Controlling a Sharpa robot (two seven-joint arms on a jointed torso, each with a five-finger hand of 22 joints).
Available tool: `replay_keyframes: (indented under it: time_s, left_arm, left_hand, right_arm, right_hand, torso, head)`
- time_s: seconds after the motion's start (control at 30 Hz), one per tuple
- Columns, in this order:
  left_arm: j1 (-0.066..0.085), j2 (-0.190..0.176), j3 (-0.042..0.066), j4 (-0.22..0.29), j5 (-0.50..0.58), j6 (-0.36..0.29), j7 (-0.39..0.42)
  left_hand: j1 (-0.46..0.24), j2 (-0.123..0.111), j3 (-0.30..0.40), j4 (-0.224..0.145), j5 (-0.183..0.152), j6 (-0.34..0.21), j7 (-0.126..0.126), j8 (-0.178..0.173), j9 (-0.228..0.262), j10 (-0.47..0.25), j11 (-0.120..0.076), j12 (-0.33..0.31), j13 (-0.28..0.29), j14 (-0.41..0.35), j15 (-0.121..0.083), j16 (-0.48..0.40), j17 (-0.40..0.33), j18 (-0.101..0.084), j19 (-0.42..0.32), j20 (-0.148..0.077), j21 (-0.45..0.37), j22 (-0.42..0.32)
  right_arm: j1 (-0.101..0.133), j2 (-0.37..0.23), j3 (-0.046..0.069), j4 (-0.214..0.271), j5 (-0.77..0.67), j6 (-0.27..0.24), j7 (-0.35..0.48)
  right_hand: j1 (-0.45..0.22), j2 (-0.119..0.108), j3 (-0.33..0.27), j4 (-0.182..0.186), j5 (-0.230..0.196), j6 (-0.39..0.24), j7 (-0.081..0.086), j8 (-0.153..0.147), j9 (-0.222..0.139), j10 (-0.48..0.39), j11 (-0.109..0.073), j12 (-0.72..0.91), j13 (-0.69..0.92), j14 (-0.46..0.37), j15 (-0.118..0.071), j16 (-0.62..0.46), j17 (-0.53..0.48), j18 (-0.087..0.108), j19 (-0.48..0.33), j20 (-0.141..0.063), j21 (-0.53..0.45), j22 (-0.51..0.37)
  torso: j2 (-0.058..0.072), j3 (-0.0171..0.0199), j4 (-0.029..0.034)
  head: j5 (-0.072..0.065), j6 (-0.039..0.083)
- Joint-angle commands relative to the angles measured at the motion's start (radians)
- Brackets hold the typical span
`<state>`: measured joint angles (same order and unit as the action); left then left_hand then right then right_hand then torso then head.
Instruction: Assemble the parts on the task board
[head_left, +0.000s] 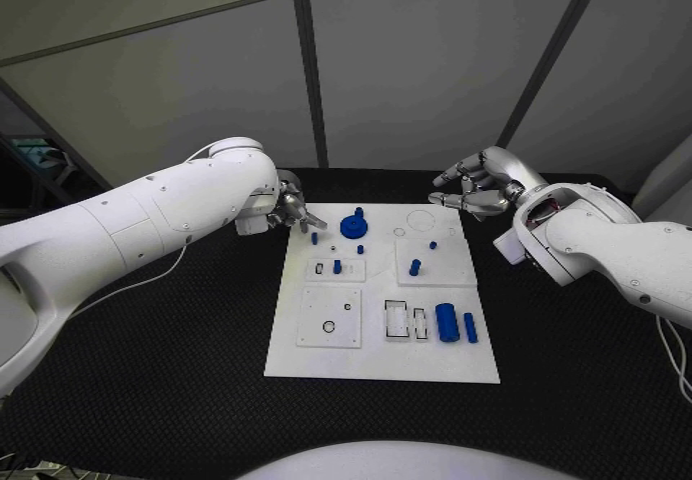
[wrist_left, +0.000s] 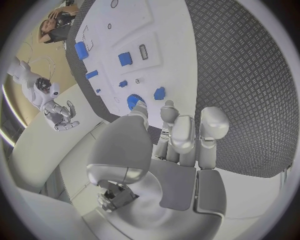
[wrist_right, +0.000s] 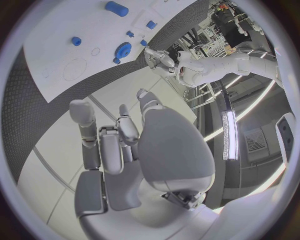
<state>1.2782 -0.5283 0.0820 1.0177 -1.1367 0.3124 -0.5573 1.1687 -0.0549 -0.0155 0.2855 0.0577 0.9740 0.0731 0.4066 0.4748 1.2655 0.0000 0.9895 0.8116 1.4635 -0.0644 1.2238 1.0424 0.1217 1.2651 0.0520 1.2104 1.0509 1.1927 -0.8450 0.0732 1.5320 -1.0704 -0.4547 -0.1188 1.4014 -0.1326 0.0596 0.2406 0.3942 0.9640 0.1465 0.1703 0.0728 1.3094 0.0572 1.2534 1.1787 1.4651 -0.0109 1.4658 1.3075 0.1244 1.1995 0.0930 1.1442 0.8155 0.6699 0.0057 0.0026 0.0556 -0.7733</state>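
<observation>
The white task board (head_left: 310, 365) lies in the middle of the black table. On its far part stand a blue gear-like part (head_left: 355, 227) and several small blue pegs (head_left: 414, 267). A thick blue cylinder (head_left: 447, 319) and a thin one (head_left: 470, 327) lie near its right edge. My left hand (head_left: 293, 212) hovers at the board's far left corner, fingers stretched out and holding nothing; a small blue peg (head_left: 316, 239) stands just beside its fingertips. In the left wrist view the gear (wrist_left: 132, 101) sits just past the fingers (wrist_left: 184, 132). My right hand (head_left: 476, 185) hangs beyond the far right corner, loosely curled and holding nothing.
The board carries raised white plates with slots and holes (head_left: 330, 316). Black textured table (head_left: 159, 350) surrounds it on all sides. Grey wall panels (head_left: 418, 80) stand close behind the table's far edge.
</observation>
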Motion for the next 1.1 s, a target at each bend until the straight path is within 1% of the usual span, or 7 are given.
replay_keyframes:
  time_s: [0.03, 0.17, 0.27, 0.63, 0.77, 0.83, 1.1]
  left_arm:
    - [0.0, 0.004, -0.002, -0.004, -0.004, 0.037, 0.008]
    - [-0.002, 0.008, -0.006, -0.009, -0.004, 0.042, 0.009]
    - [-0.003, 0.01, -0.008, -0.012, -0.004, 0.041, 0.01]
    - [-0.004, 0.013, -0.01, -0.013, -0.005, 0.033, 0.009]
    - [-0.004, 0.014, -0.01, -0.014, -0.005, 0.029, 0.013]
    - [-0.004, 0.015, -0.01, -0.016, -0.005, 0.028, 0.015]
    - [-0.005, 0.021, -0.01, -0.02, -0.004, 0.024, 0.026]
  left_hand:
    - [0.005, 0.012, -0.003, -0.002, -0.002, 0.009, -0.001, -0.005, -0.005, 0.006, -0.003, 0.007, 0.001, 0.004, 0.001, 0.004, 0.001, -0.004, 0.009, -0.002, 0.005, 0.002]
    - [0.009, 0.014, -0.003, -0.003, -0.002, 0.011, -0.001, -0.006, -0.007, 0.006, -0.003, 0.008, 0.002, 0.004, 0.001, 0.003, 0.001, -0.004, 0.009, -0.002, 0.005, 0.003]
    - [0.011, 0.016, -0.003, -0.003, -0.002, 0.013, -0.002, -0.006, -0.009, 0.007, -0.003, 0.008, 0.002, 0.004, 0.001, 0.003, 0.001, -0.005, 0.01, -0.002, 0.006, 0.004]
    - [0.026, 0.029, -0.001, -0.006, -0.001, 0.024, -0.004, -0.008, -0.019, 0.008, -0.005, 0.009, 0.0, 0.004, -0.001, 0.004, 0.001, -0.005, 0.011, -0.004, 0.006, 0.006]
    - [0.048, 0.046, 0.006, -0.013, -0.001, 0.03, -0.004, -0.011, -0.029, 0.008, -0.006, 0.009, -0.002, 0.004, -0.002, 0.004, 0.0, -0.005, 0.011, -0.005, 0.007, 0.008]
    - [0.071, 0.058, 0.017, -0.023, -0.001, 0.034, -0.005, -0.013, -0.035, 0.008, -0.007, 0.009, -0.002, 0.004, -0.003, 0.004, 0.0, -0.005, 0.011, -0.005, 0.007, 0.01]
    - [0.116, 0.071, 0.038, -0.052, -0.002, 0.039, -0.007, -0.018, -0.05, 0.007, -0.009, 0.007, -0.007, 0.004, -0.004, 0.004, 0.0, -0.006, 0.012, -0.007, 0.006, 0.013]
  right_arm:
    - [0.001, 0.002, 0.001, 0.0, 0.001, 0.005, 0.01]
    - [0.001, 0.003, 0.001, -0.001, 0.001, 0.006, 0.01]
    - [0.001, 0.004, 0.001, -0.001, 0.001, 0.006, 0.01]
    - [0.001, 0.005, 0.001, -0.001, 0.001, 0.006, 0.009]
    - [0.001, 0.005, 0.001, -0.001, 0.001, 0.006, 0.009]
    - [0.001, 0.006, 0.001, -0.001, 0.001, 0.006, 0.009]
    - [0.001, 0.007, 0.001, -0.001, 0.001, 0.007, 0.01]
  right_hand:
    - [-0.002, 0.006, 0.002, 0.006, -0.007, -0.003, -0.002, 0.005, -0.002, -0.009, 0.001, -0.006, -0.001, 0.059, -0.005, -0.002, 0.065, 0.017, -0.008, -0.001, -0.003, -0.001]
    - [-0.002, 0.006, 0.002, 0.006, -0.007, -0.003, -0.002, 0.005, -0.002, -0.009, 0.001, -0.006, -0.001, 0.059, -0.005, -0.002, 0.065, 0.017, -0.008, -0.001, -0.003, -0.001]
    - [-0.002, 0.006, 0.002, 0.006, -0.007, -0.003, -0.002, 0.005, -0.002, -0.009, 0.001, -0.006, -0.001, 0.059, -0.005, -0.002, 0.065, 0.017, -0.008, -0.001, -0.003, -0.001]
    - [-0.001, 0.007, 0.003, 0.007, -0.006, -0.003, -0.002, 0.005, -0.002, -0.008, 0.001, -0.006, -0.001, 0.059, -0.005, -0.002, 0.065, 0.017, -0.008, -0.001, -0.005, -0.002]
    - [-0.001, 0.007, 0.003, 0.007, -0.006, -0.003, -0.002, 0.005, -0.002, -0.008, 0.001, -0.006, -0.001, 0.059, -0.005, -0.002, 0.065, 0.017, -0.008, -0.001, -0.005, -0.002]
    - [-0.001, 0.007, 0.003, 0.007, -0.006, -0.003, -0.002, 0.005, -0.002, -0.008, 0.001, -0.006, -0.001, 0.059, -0.005, -0.002, 0.065, 0.017, -0.008, -0.001, -0.005, -0.002]
    - [-0.001, 0.007, 0.003, 0.007, -0.006, -0.003, -0.002, 0.005, -0.002, -0.008, 0.001, -0.006, -0.001, 0.059, -0.005, -0.002, 0.065, 0.017, -0.008, -0.001, -0.005, -0.002]
  torso:
    - [0.0, -0.0001, -0.0003]
    - [0.001, 0.0005, -0.0008]
    - [0.0, 0.0, -0.0001]
    - [0.0, 0.0001, 0.0003]
    - [0.0, 0.0004, -0.0002]
    - [0.0, 0.0003, -0.0004]
    - [0.001, 0.0004, -0.0003]
  head:
    - [-0.001, 0.0]
    - [0.0, -0.002]
    - [-0.002, -0.002]
    - [-0.003, -0.003]
    - [-0.003, -0.004]
    - [-0.003, -0.004]
    - [-0.005, -0.006]
